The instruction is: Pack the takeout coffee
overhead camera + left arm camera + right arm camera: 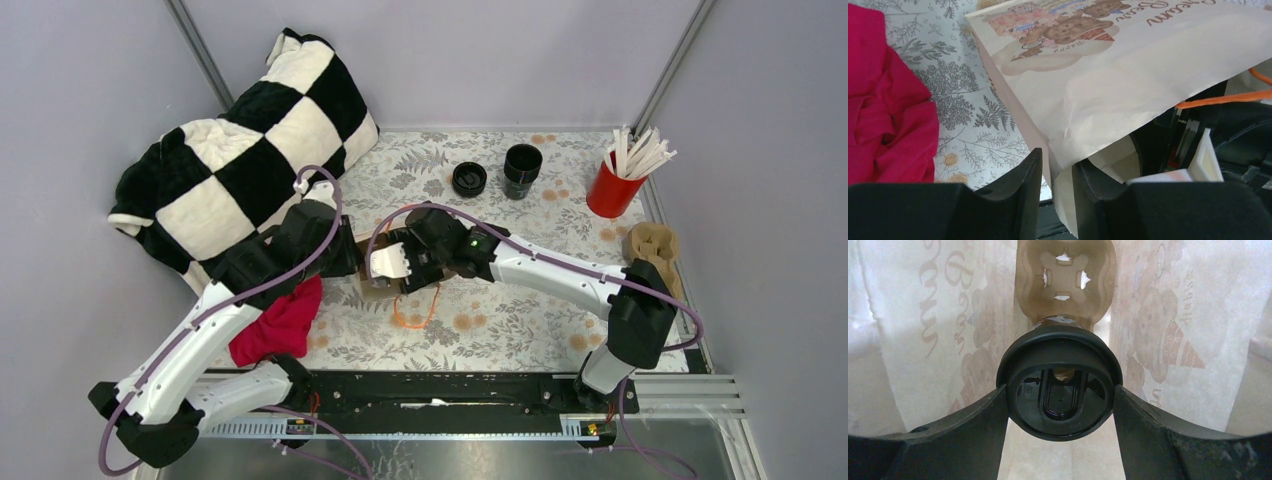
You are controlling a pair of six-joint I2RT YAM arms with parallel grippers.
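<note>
The takeout coffee, a small black cup with a round black lid [1060,347], is held between the fingers of my right gripper [1060,390], which is shut on it. The cup is inside the printed paper bag [938,340], in front of a brown cardboard cup carrier [1064,285] that sits deeper in the bag. My left gripper [1057,165] is opening, with the bag's [1128,75] edge between its fingers. In the top view both wrists meet at the bag [375,292] in the middle of the table, and the cup is hidden.
A stack of lidless black cups [522,168] and a squat stack of black lids [469,178] stand at the back. A red cup with white straws [612,190] and spare cardboard carriers [652,245] are at the right. A checkered blanket [250,150] and a red cloth [280,325] lie at the left.
</note>
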